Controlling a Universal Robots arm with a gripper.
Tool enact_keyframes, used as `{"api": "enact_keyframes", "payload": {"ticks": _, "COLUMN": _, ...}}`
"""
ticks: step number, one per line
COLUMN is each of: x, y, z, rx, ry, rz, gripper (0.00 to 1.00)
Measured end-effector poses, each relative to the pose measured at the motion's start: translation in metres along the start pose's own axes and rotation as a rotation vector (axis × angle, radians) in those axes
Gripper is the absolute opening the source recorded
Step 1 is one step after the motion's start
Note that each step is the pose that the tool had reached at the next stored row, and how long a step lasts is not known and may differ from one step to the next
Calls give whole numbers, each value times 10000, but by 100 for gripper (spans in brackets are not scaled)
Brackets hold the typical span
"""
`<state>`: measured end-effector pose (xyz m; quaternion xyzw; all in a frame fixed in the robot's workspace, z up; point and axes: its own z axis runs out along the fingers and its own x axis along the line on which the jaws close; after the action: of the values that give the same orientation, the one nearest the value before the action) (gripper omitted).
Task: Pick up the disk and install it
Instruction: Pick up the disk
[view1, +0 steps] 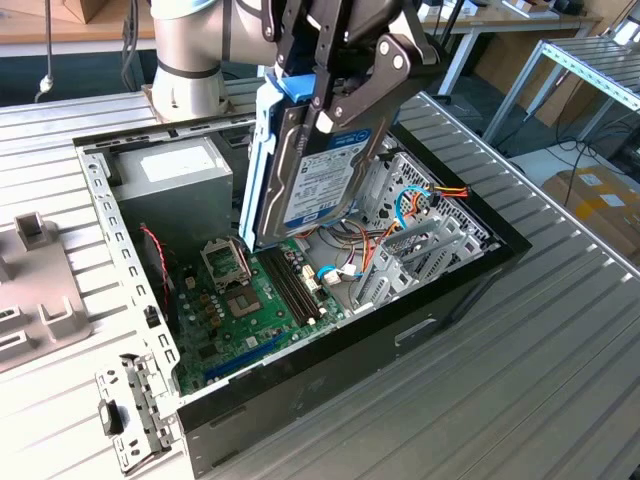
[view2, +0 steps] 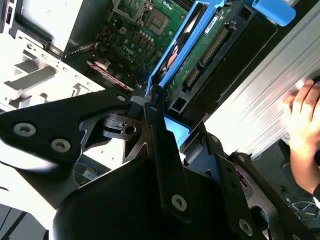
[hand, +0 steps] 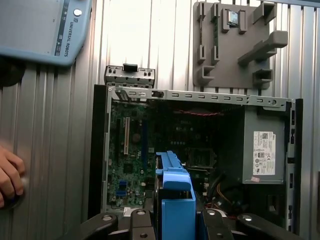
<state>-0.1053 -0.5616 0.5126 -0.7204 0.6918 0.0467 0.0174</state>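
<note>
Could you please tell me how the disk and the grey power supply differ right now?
The disk wears a bright blue carrier; the power supply is bare grey metal. The disk hangs on edge, tilted, in the gripper above the motherboard; the power supply sits flat in the case. Both carry white labels.

Robotics lab or workshop.
Told by a ribbed metal workbench carrying an opened computer case, a robot arm standing on it, a grey parts jig alongside, metal-frame tables and cardboard boxes on the floor behind.
</note>
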Motion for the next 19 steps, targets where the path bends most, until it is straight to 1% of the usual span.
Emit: {"api": "enact_keyframes", "payload": {"ticks": 19, "x": 12, "y": -110, "z": 37, "rx": 0, "ry": -1, "rz": 0, "gripper": 37}}
